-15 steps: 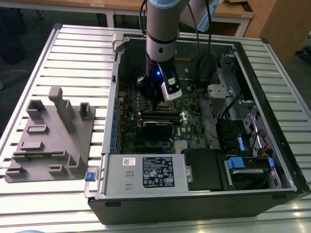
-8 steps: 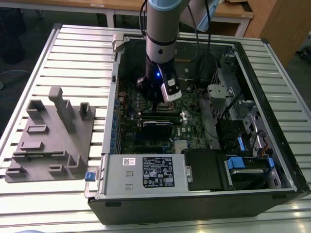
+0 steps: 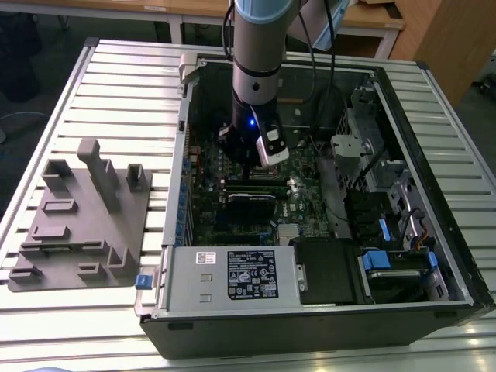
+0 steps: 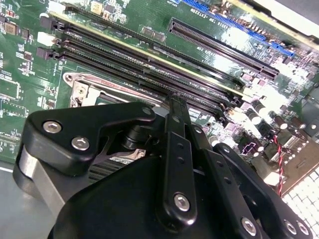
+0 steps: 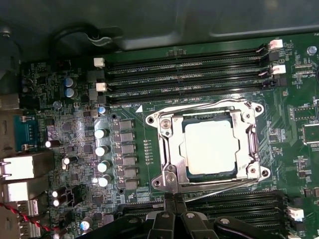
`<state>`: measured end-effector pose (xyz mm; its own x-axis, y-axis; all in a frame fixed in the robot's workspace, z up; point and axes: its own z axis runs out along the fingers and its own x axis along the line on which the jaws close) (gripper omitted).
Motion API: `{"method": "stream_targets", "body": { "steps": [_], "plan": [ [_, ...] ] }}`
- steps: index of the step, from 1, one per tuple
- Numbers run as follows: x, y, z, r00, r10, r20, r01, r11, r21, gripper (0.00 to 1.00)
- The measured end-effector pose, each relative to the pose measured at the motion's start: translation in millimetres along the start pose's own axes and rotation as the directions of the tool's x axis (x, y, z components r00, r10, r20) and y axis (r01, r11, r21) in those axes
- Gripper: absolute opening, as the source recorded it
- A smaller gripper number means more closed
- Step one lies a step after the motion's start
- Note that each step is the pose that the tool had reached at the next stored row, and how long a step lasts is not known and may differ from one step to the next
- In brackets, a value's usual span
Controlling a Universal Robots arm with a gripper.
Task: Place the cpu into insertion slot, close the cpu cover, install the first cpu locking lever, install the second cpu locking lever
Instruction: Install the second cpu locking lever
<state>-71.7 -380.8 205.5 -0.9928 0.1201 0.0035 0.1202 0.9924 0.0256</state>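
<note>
In the first wrist view the cpu [image 5: 209,147] lies flat in the insertion slot [image 5: 259,172], its pale metal top showing through the cut-out of the cpu cover [image 5: 169,144], which is down over it. One thin locking lever [image 5: 199,105] runs along the far side of the socket. Another lever [image 5: 224,186] runs along the near side and looks slightly raised. My gripper [image 5: 174,198] is shut, its tips right at the near lever's end by the socket corner. In the second wrist view the gripper [image 4: 175,104] hides most of the socket [image 4: 82,92]. The exterior view shows the gripper [image 3: 252,167] low inside the case.
Long black memory slots [image 5: 189,74] flank the socket on both sides, and a row of capacitors [image 5: 102,149] stands beside it. The open computer case [image 3: 178,178] holds a power supply [image 3: 232,275] and drive bays [image 3: 387,201]. A grey fixture tray [image 3: 85,217] sits at the exterior view's left.
</note>
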Motion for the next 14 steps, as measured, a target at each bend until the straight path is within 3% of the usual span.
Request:
{"method": "stream_targets", "body": {
  "steps": [7,10,14],
  "plan": [
    [2.7,-0.4,2.3,1.0,0.0,-0.0002,0.0,1.0,-0.0001,0.11],
    [3.4,-0.5,2.6,1.0,0.0,-0.0013,0.0,1.0,-0.0095,0.11],
    [3.5,-0.5,3.6,1.0,0.0,-0.0015,0.0,0.9999,-0.0134,0.11]
  ]
}}
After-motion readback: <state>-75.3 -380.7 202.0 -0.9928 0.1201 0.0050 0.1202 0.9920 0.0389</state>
